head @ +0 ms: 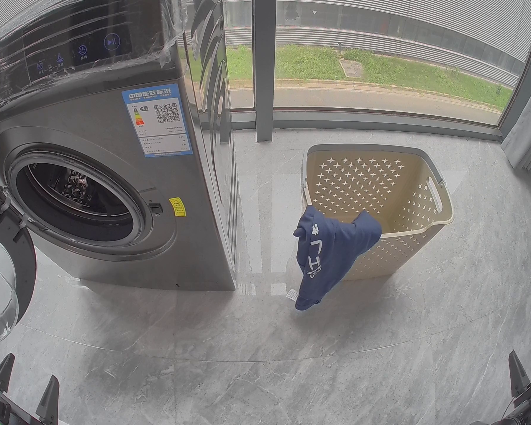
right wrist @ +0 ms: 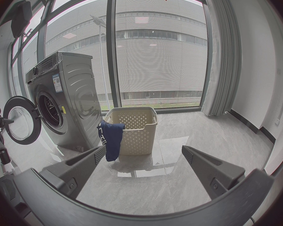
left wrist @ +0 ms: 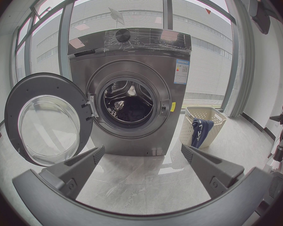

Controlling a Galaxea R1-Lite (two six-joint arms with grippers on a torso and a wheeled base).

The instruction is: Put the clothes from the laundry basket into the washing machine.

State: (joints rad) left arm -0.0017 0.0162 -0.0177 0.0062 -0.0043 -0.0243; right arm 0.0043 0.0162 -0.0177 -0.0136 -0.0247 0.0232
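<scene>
Ahead, shirt (head: 327, 255) perhaps, draping basket (head: 360, 175), left end effector (left wrist: 142, 148) released, right end effector (right wrist: 143, 148) released.

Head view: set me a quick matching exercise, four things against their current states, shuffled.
Things:
1 washing machine door
2 blue garment
3 laundry basket
4 left gripper

States:
A jaws apart, empty
B swung wide open
C draped over the basket's edge
D standing on the floor

Pairs: 1-B; 2-C; 3-D; 4-A
</scene>
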